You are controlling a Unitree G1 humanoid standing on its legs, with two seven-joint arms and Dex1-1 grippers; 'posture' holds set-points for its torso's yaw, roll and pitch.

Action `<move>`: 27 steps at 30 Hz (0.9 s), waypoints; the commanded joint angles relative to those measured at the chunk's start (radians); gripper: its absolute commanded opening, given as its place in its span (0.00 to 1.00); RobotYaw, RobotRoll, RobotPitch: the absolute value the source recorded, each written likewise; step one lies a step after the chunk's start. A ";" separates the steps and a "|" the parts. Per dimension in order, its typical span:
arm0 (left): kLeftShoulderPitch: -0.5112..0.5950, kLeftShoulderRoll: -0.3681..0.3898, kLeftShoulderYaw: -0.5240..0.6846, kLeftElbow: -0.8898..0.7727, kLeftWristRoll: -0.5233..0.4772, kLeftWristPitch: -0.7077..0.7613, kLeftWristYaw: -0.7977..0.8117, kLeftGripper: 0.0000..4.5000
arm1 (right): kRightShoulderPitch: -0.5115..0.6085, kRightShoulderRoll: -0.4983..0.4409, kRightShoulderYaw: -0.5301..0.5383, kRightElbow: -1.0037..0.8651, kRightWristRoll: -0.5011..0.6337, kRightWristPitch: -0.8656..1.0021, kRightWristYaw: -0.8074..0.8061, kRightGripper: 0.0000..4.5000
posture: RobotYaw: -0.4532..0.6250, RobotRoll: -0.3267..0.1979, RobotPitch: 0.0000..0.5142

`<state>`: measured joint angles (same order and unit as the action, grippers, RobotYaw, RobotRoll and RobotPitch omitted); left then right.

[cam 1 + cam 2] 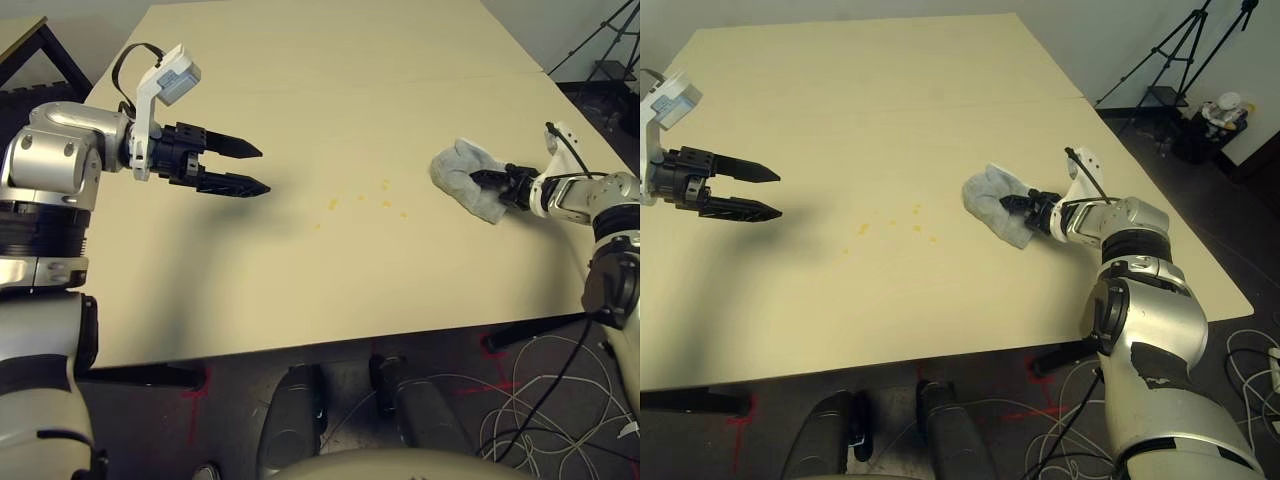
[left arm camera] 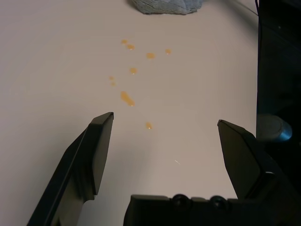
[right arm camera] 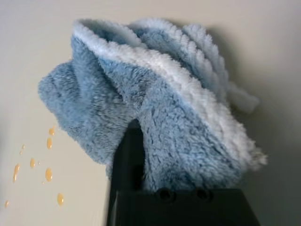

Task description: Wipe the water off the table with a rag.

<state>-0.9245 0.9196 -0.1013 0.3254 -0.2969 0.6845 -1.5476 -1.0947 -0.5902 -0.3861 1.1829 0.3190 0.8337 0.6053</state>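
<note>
Where folds bunch, right gripper point(image 1: 480, 179) fingers point(image 3: 126, 160) half-buried in rag point(image 1: 462, 172)

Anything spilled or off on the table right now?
Yes: small orange-yellow droplets lie scattered on the table, between the two arms and still unwiped. The rag sits bunched to their right, gripped by the right end effector, apart from the droplets. The left end effector is open over bare table.

Even, soft overhead light on the desk point(image 1: 330, 80); faint shadow beneath the left pincer point(image 1: 245, 170); right wrist view blurs toward its edges.
</note>
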 commanded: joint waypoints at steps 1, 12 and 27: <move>-0.005 -0.006 -0.015 -0.011 -0.003 0.008 0.006 1.00 | -0.024 0.001 -0.016 -0.008 0.020 -0.016 -0.006 0.00 | 0.41 0.62 0.32; -0.031 -0.026 -0.027 -0.004 -0.003 0.019 0.002 1.00 | -0.084 0.098 0.073 -0.430 0.077 0.132 0.024 0.00 | 0.38 0.62 0.31; -0.135 -0.023 -0.049 0.078 0.019 -0.021 -0.037 1.00 | 0.156 0.704 0.023 -1.099 0.212 0.664 -0.411 0.00 | 0.40 0.62 0.33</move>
<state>-1.0533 0.8870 -0.1357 0.3980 -0.2877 0.6699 -1.5734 -0.9679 0.0806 -0.3582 0.1250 0.5269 1.4653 0.2227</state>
